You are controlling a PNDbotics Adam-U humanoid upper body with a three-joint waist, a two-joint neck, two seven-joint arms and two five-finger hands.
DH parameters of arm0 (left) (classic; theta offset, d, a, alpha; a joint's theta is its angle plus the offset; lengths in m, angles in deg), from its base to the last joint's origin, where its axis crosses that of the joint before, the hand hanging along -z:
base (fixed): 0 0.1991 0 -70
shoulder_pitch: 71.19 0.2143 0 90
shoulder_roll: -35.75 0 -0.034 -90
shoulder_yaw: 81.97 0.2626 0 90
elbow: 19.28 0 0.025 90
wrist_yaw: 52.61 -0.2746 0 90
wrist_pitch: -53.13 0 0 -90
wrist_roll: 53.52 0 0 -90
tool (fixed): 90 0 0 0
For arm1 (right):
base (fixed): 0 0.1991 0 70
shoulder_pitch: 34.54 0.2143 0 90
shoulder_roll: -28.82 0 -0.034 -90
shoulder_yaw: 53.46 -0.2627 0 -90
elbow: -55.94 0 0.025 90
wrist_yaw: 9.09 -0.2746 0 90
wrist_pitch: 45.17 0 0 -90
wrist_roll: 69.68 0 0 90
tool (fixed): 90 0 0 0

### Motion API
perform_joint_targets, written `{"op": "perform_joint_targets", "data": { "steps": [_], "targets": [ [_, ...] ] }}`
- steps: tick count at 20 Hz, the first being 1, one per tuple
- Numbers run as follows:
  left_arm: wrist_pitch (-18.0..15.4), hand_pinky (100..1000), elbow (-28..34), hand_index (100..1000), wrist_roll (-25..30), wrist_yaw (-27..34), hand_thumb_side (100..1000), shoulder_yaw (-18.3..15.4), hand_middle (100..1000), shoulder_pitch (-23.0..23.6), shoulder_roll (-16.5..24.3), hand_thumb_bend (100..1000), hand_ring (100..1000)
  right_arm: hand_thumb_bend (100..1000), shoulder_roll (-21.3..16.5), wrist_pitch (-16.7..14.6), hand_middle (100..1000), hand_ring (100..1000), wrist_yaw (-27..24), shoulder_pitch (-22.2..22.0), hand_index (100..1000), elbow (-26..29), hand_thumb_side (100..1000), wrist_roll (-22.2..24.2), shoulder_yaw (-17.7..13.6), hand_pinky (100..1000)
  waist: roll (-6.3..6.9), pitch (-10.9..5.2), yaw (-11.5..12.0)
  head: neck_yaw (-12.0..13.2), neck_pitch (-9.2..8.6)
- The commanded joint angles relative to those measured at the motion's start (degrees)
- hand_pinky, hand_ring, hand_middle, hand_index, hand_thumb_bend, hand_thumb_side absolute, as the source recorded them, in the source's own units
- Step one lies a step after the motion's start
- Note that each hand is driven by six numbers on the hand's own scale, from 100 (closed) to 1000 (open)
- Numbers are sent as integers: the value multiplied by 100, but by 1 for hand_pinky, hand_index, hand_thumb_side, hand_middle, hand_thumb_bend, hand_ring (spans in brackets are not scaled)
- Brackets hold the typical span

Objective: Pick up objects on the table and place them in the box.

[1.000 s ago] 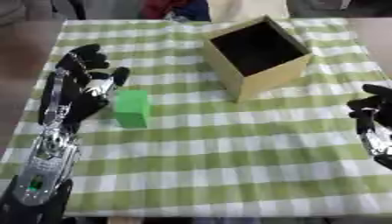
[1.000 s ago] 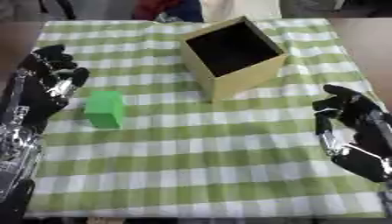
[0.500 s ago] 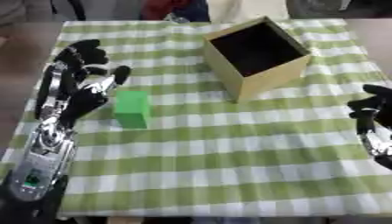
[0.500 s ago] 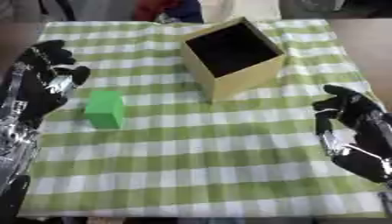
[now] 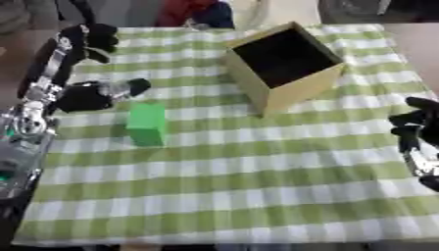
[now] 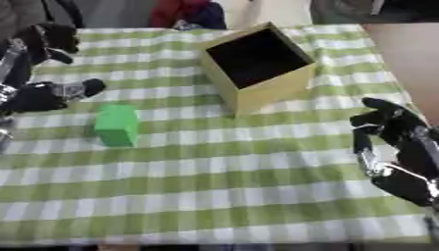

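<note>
A green block (image 5: 147,123) lies on the checked tablecloth at the left. Just above and left of it hovers my left hand (image 5: 84,95), open, its fingers spread upward and its thumb pointing right over the block's top end, not touching it as far as I can see. The open cardboard box (image 5: 284,65) stands tilted at the upper middle, dark and empty inside. My right hand (image 6: 393,142) hovers open at the right edge, fingers relaxed, holding nothing.
The green-and-white checked tablecloth (image 5: 231,181) covers the table; its front half holds nothing else. A person in red (image 5: 193,11) sits beyond the far edge. Bare brown table (image 6: 403,54) shows at the right.
My left hand has opened wider, its fingers lifted further up and its thumb stretched out toward the block. Block, box and right hand stay put.
</note>
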Motion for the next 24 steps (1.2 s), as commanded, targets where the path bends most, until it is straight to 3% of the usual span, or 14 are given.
{"op": "perform_joint_targets", "data": {
  "steps": [1, 5, 10, 24],
  "targets": [
    [-39, 684, -25, 787, 633, -346, 276, 74, 671, -237, 569, 881, 711, 100, -128, 2, 615, 774, -32, 31, 884, 92, 214, 21, 9, 710, 3, -91, -14, -21, 30],
    [-187, 698, -214, 798, 1388, -650, 216, 285, 684, -550, 945, 907, 716, 100, -132, 5, 615, 774, -30, 19, 884, 83, 216, 38, 19, 710, 18, -108, -51, -44, 30],
    [-341, 704, -562, 798, 2069, -949, 126, 481, 690, -855, 1138, 901, 715, 100, -136, 6, 615, 774, -33, 16, 884, 77, 216, 51, 27, 710, 31, -119, -75, -62, 30],
    [-491, 688, -1265, 794, 2673, -999, 100, 919, 665, -969, 878, 907, 687, 100, -131, 7, 615, 774, -42, 16, 885, 77, 215, 62, 40, 710, 22, -126, -94, -100, 30]
  ]
}}
